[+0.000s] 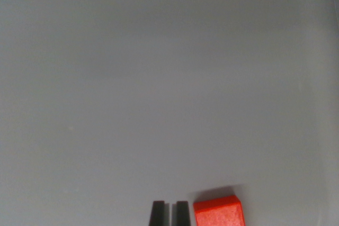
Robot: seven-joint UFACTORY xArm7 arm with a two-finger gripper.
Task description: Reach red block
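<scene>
Red block [219, 211] sits at the bottom edge of the wrist view, just beside the jaws on the wrist view's right, its lower part cut off by the frame. It looks like a squared piece with a faintly grainy top face and crisp edges, casting a soft shadow behind it. The gripper [169, 214] shows only two dark, flat-ended fingertips, drawn nearly together with a thin slit between and nothing held. Smooth, matte grey surface [159, 78] fills everything beyond the jaws.

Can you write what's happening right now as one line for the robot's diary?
pincer: nearly shut, holding nothing | red block: just to wrist view's right of pincer | surface: plain grey
</scene>
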